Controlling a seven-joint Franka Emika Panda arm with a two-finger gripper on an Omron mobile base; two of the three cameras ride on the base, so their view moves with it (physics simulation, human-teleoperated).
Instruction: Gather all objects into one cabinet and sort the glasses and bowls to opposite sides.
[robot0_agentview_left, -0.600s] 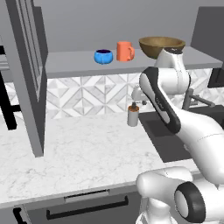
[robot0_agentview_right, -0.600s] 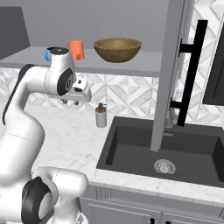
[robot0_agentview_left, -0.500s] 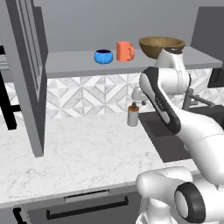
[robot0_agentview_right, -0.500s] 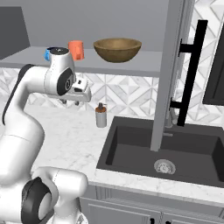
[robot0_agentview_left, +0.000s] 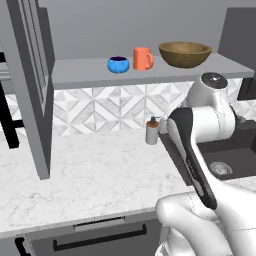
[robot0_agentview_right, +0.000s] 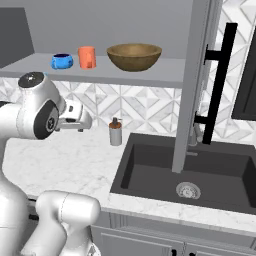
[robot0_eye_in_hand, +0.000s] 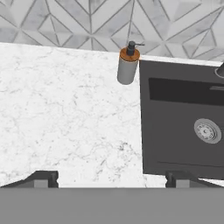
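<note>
Three vessels on shelf (robot0_agentview_left: 90, 75), blue bowl (robot0_agentview_left: 118, 64), orange mug (robot0_agentview_left: 143, 58), wooden bowl (robot0_agentview_left: 185, 53) seemingly empty, tool (robot0_eye_in_hand: 111, 178) spread.

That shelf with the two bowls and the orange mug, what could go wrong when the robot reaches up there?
The blue bowl and orange mug stand close together, so the open gripper might knock one while grabbing the other. The wooden bowl looks wide for its jaws. The open cabinet door could block the arm's swing.

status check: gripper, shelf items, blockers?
Gripper open, empty, over counter. Blue bowl, orange mug, wooden bowl lined up on shelf. Nothing blocking.
</note>
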